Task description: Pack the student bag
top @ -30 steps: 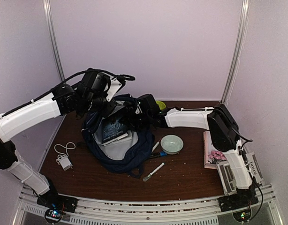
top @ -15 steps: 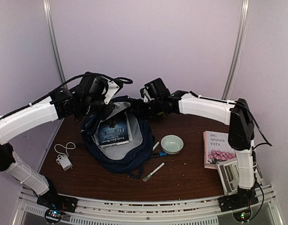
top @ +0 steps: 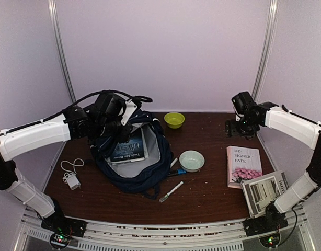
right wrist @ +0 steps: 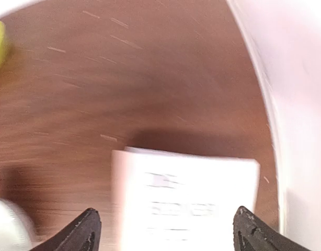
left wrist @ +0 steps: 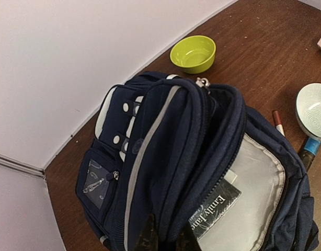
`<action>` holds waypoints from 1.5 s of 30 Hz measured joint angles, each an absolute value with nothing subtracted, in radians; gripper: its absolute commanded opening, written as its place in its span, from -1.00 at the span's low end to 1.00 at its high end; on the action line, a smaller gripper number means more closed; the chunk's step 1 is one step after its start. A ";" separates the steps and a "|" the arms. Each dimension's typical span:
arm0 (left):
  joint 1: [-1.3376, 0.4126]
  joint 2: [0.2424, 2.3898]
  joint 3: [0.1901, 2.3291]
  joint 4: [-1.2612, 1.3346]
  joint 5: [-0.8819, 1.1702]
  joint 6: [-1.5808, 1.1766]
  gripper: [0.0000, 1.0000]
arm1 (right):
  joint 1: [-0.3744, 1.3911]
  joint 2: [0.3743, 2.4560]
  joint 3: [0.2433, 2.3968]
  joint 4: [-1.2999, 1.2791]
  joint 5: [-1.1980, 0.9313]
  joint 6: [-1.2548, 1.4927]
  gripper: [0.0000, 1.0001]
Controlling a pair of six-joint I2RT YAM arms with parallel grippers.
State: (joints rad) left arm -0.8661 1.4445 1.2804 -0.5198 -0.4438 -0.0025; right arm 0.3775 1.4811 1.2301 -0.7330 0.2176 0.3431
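**Left tool pinching the bag's rim, right tool spread at the far right**

The student bag [top: 132,163] is lying on the left half of the worktop [top: 213,201], with its mouth gaping and its pale grey lining showing. A dark book [left wrist: 215,205] is sitting inside the opening, cover up. The left tool [left wrist: 166,238] is pinching the navy rim of the bag at its far left side, with the fabric pressed between its fingers [left wrist: 148,238], and is lifting that edge above the rest of the bag.

The right tool [right wrist: 166,231] is hanging over the far right of the worktop with its jaws spread wide and gripping nothing. Its wrist view is blurred, but a pink book [top: 243,166] is showing below, framed between the fingertips and apart from them.

A lime-green bowl [top: 174,120] is standing just beyond the bag, at the far side. A pale blue bowl [top: 192,160] is resting to the right of the bag, with a blue pen [top: 176,172] between the two. A white marker [top: 171,191] is lying nearer, just off the bag's near right corner. A grey booklet [top: 265,192] is lying at the near right, touching the pink book's corner. A white charger [top: 71,180] with its cable is lying to the left of the bag.
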 measured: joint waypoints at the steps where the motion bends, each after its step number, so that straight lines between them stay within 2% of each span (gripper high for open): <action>1: -0.866 1.449 1.280 -0.519 -0.438 -0.007 -1.00 | 0.309 1.485 1.182 -0.737 0.216 0.342 0.79; 5: -0.866 1.460 1.280 -0.519 -0.426 -0.017 -1.00 | 0.079 1.485 1.049 -0.727 0.150 0.347 0.82; 6: -0.866 1.460 1.280 -0.518 -0.425 -0.019 -0.80 | 0.040 1.485 1.031 -0.714 0.133 0.350 0.83; 8: -0.866 1.460 1.280 -0.518 -0.410 -0.019 -0.04 | -0.037 1.485 0.997 -0.684 0.093 0.367 0.84; 9: -0.870 1.460 1.279 -0.516 -0.393 -0.012 0.20 | -0.064 1.486 0.983 -0.669 0.081 0.375 0.84; 10: -0.872 1.460 1.277 -0.510 -0.378 0.001 0.37 | -0.089 1.486 0.968 -0.651 0.069 0.381 0.84; 11: -0.880 1.458 1.270 -0.493 -0.355 0.015 0.41 | -0.106 1.487 0.951 -0.629 0.056 0.390 0.84; 14: -0.931 1.457 1.262 -0.461 -0.280 0.077 0.46 | -0.133 1.506 0.903 -0.576 0.001 0.413 0.72; 19: -1.010 1.490 1.287 -0.410 -0.126 0.120 0.44 | -0.147 1.552 0.876 -0.457 -0.191 0.444 0.32; 21: -1.035 1.523 1.304 -0.383 -0.084 0.139 0.38 | -0.148 1.567 0.863 -0.402 -0.279 0.464 0.27; 26: -1.124 1.693 1.410 -0.335 0.026 0.210 0.35 | -0.107 1.583 0.820 -0.295 -0.443 0.538 0.27; 35: -1.249 2.096 1.682 -0.331 0.139 0.326 0.44 | 0.065 1.558 0.809 -0.347 -0.493 0.548 0.39; 39: -1.255 2.179 1.748 -0.352 0.138 0.346 0.48 | 0.065 1.515 0.812 -0.421 -0.452 0.518 0.56; 45: -1.272 2.217 1.798 -0.376 0.128 0.364 0.42 | 0.061 1.465 0.794 -0.467 -0.422 0.488 0.60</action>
State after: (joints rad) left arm -1.2720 2.2173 1.7985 -0.3759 0.1280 0.3641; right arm 0.0612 1.4647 0.7937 -0.4671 -0.4225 0.4885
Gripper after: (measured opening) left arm 0.720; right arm 0.794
